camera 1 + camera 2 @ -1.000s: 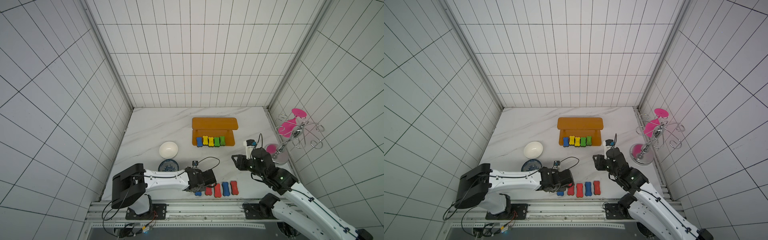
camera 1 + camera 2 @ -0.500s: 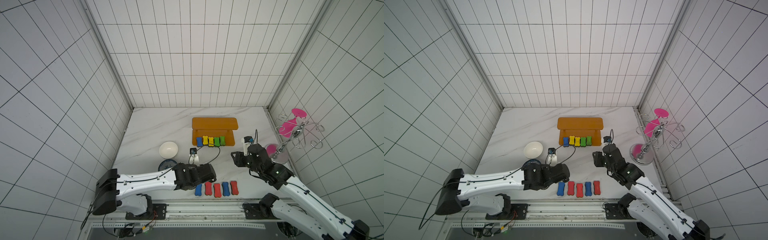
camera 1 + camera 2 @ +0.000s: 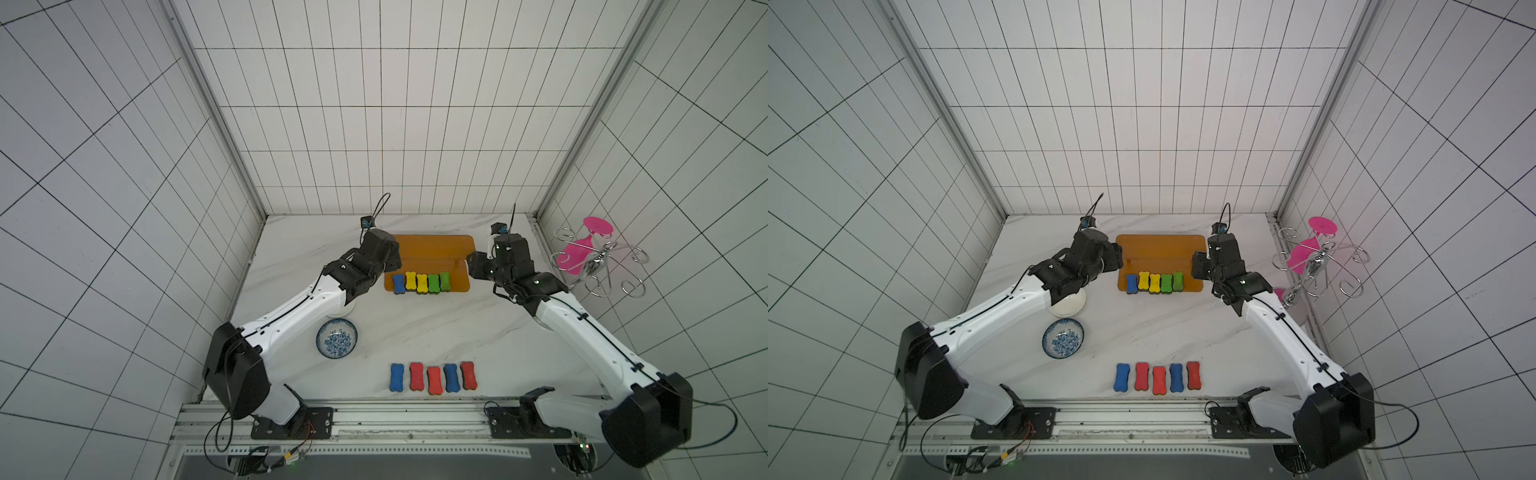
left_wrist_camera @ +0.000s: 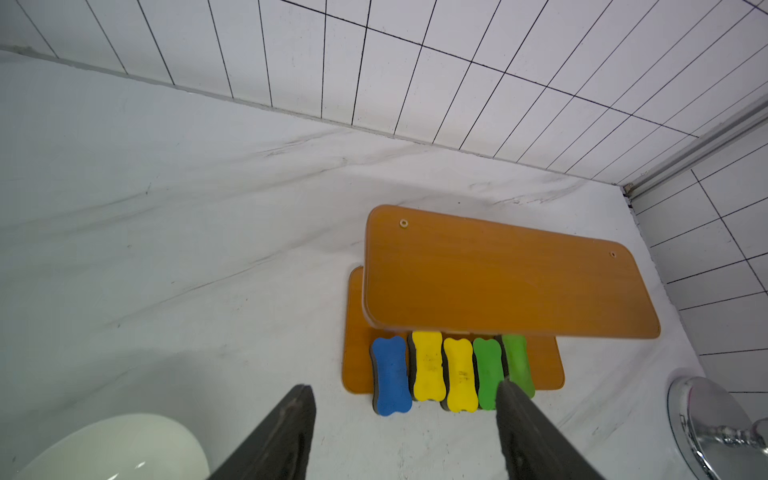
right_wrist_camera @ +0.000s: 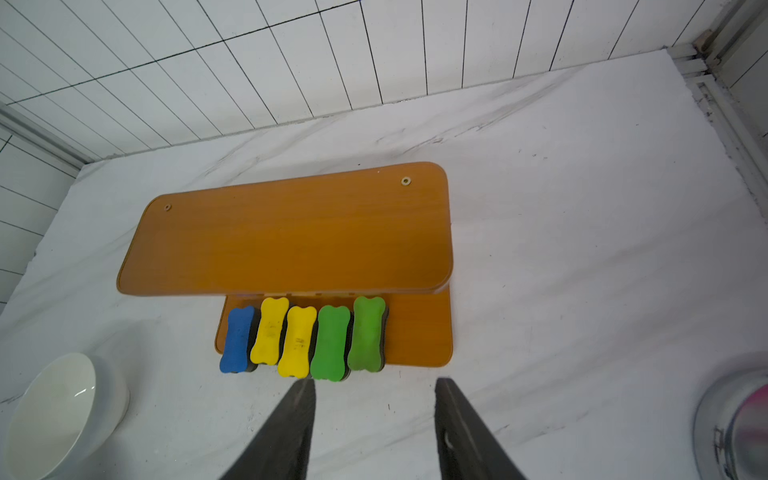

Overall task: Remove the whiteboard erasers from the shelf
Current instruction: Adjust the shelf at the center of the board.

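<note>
The whiteboard erasers (image 3: 422, 283) look half cleared: five (blue, two yellow, two green) lie side by side on the lower board of the shelf (image 3: 432, 249), toward the back edge of the bench (image 3: 415, 324); five more (two blue, three red) line its front edge. The left gripper (image 4: 404, 386) and right gripper (image 5: 375, 381) hang empty, jaws apart, near the shelf's ends. The bench top is white and marbled, with white-tiled walls (image 3: 374, 124) around it.
</note>
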Controlling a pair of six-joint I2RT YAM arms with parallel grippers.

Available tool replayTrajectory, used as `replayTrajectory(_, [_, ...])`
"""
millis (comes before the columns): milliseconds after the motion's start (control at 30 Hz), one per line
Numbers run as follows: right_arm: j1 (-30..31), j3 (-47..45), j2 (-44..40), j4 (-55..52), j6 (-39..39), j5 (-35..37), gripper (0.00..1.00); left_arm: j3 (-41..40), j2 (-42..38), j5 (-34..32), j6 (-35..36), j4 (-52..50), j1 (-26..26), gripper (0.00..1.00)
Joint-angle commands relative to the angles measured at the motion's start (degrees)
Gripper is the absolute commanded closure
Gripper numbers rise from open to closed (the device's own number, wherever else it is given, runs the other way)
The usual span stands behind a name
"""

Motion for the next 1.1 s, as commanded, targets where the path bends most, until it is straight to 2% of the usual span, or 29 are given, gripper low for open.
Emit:
replayTrajectory(0, [-4.93,5.58,4.37,2.00,-1.38,-4.49,0.50,8.38,7.34,12.09,3.63,-2.37,4.96,0.27])
replayTrajectory(100, [-9.85,9.93,9.30,1.61,-0.72,-9.03,0.47,17.05,13.99,16.29,4.35,-7.25,7.42,0.27])
replayTrajectory(200, [-14.18,13.21,13.25,1.28,0.89,-12.71,0.45,20.47,17.62,20.28,4.07,-7.35,9.32,0.27])
replayTrajectory(333, [-15.92,15.87,17.54,2.08,1.28,-16.60,0.43,18.72,19.64,27.05,2.31,-3.04,12.72,0.26])
replayTrajectory(533, [-15.73,15.45,22.69,5.37,2.94,-22.95,0.42,17.24,22.54,36.07,0.97,-2.25,16.12,0.27])
replayTrajectory(667, [-15.73,15.05,26.31,5.96,4.55,-26.04,0.49,17.45,24.59,43.21,0.44,-0.84,15.79,0.27])
replayTrajectory(833, [-15.52,11.73,27.89,11.02,6.12,-29.41,0.51,17.08,26.01,43.94,1.09,-0.64,13.78,0.30])
replayTrajectory(1000, [-15.50,13.76,30.45,12.36,6.00,-33.43,0.54,16.38,25.61,44.55,1.21,-0.77,13.54,0.41])
replayTrajectory(1067, [-15.21,15.20,31.73,13.15,6.18,-35.46,0.59,15.64,24.95,44.87,1.32,-0.75,13.40,0.46])
